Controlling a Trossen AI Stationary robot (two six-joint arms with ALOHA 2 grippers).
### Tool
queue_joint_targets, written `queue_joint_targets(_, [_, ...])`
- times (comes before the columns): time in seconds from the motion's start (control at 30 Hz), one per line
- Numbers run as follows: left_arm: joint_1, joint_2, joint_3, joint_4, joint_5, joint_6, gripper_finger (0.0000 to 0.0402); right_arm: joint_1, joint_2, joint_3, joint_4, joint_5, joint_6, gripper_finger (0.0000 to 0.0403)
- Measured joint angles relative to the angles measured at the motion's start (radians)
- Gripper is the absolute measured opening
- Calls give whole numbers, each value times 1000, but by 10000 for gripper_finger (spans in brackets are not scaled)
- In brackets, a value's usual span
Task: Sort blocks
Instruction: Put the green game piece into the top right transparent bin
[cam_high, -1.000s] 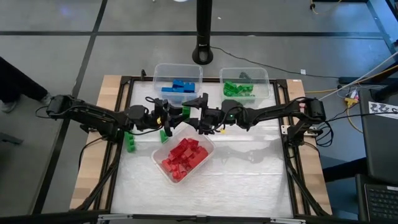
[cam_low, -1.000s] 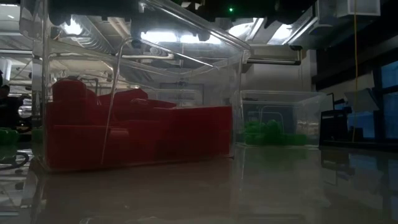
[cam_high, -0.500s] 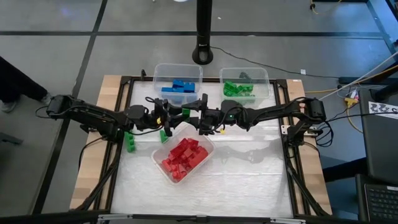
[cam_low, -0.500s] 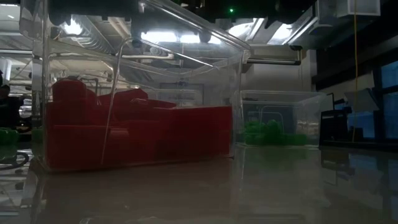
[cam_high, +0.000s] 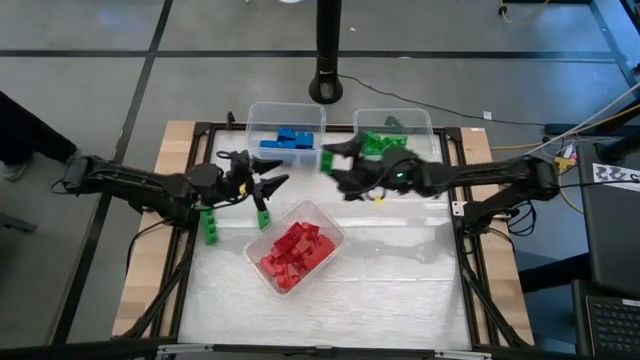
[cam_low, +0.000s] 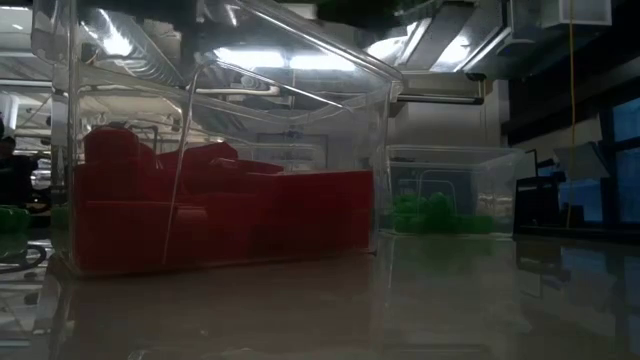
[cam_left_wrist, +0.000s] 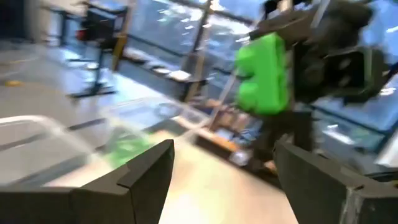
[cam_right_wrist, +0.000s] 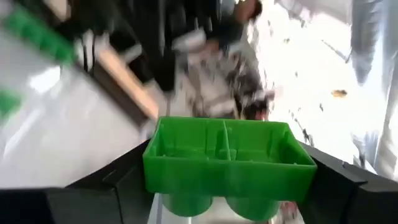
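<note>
High view: right tool (cam_high: 328, 160) grips green block (cam_high: 326, 159) betw bins.

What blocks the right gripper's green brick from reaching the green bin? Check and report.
Nothing visible does. The right gripper holds the green brick in the air between the blue bin and the green bin, with only open space toward the green bin's rim.

Lab: framed robot table (cam_high: 440, 290)
</note>
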Motion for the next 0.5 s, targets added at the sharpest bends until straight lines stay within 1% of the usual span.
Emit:
queue_joint_targets(0.13, [0,-72,0,-181,-94,3,258,-27,-139,0,-264,155,4,301])
queue_joint_targets(0.2, [0,-91,0,-246,-138,21,258,-61,-192,0,-389,228,30,302])
queue_joint_targets(0.23, [0,-100,0,-281,-151,33,259,-85,-215,0,-444,244,54,302])
queue_joint_targets(0.33, [0,-105,0,-344,-170,52,259,-186,-264,0,-605,234,149,303])
queue_joint_targets(0.43, [0,-103,0,-382,-170,51,260,-310,-268,0,-739,181,224,304])
queue_joint_targets(0.5, [0,-103,0,-403,-170,47,260,-392,-253,-1,-791,138,261,304])
